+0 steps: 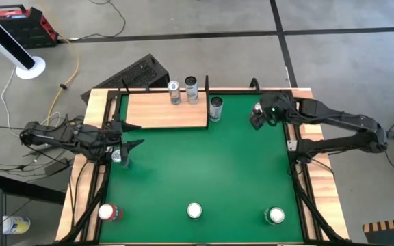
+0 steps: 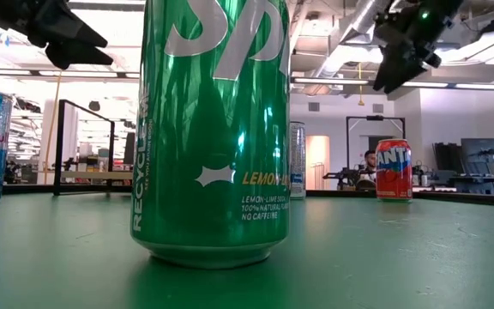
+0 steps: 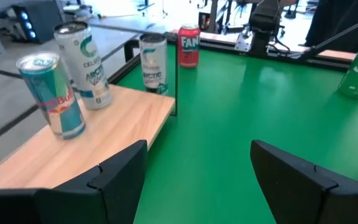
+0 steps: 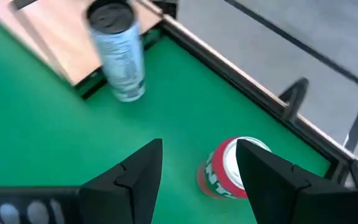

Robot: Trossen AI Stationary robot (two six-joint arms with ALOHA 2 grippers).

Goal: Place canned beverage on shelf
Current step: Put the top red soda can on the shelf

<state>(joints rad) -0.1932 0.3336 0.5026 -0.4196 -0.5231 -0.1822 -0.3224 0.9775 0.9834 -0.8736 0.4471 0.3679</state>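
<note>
The pale wooden shelf (image 1: 166, 111) stands at the table's far edge and carries a Red Bull can (image 3: 50, 93) and a Celsius can (image 3: 82, 65). Another tall can (image 4: 120, 53) stands on the green table against the shelf's right end. A red Fanta can (image 4: 222, 174) stands near the far right corner. My right gripper (image 4: 197, 155) hangs open above it, well clear of it in the low view (image 2: 384, 81). My left gripper (image 1: 137, 134) is open at the table's left side, pointing level past the shelf's near edge, with nothing between its fingers.
A silver-topped can (image 1: 117, 156) stands just beside my left gripper. Three more cans stand along the near edge: a red one (image 1: 108, 212), a green Sprite (image 2: 217, 129) in the middle, and one (image 1: 275, 216) at the right. The middle of the table is bare green.
</note>
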